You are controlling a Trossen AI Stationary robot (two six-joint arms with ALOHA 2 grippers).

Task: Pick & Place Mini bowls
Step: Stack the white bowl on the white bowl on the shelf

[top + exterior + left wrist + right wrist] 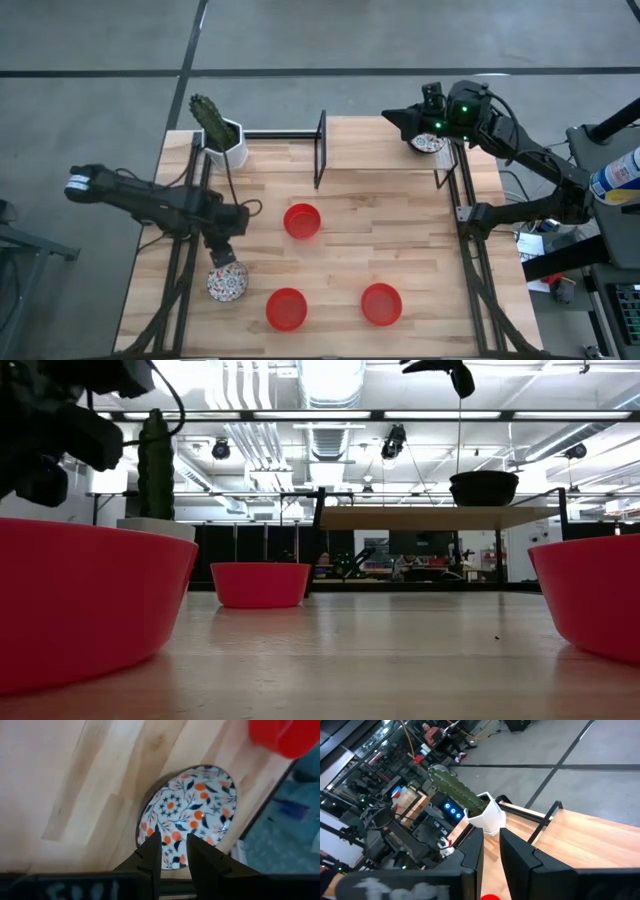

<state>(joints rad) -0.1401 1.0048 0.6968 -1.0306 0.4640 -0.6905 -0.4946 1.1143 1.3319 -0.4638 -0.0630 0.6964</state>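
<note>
A floral mini bowl (227, 284) (192, 807) rests upright on the table near its left near corner. My left gripper (222, 252) (173, 837) hovers over that bowl's rim, fingers a narrow gap apart, holding nothing. Three red mini bowls (302, 221) (287, 309) (381, 304) stand on the table's middle and near part. A second floral mini bowl (430, 143) sits on a raised wooden shelf (430, 518) at the far right. My right gripper (395, 120) (491, 832) is in the air beside it, slightly open and empty. I see no third floral bowl.
A white hexagonal pot with a green cactus (222, 135) (487, 815) stands at the far left corner. Black frame legs (320, 150) hold up the shelf. Black rails run along the left and right table edges. Bare wood lies between the red bowls.
</note>
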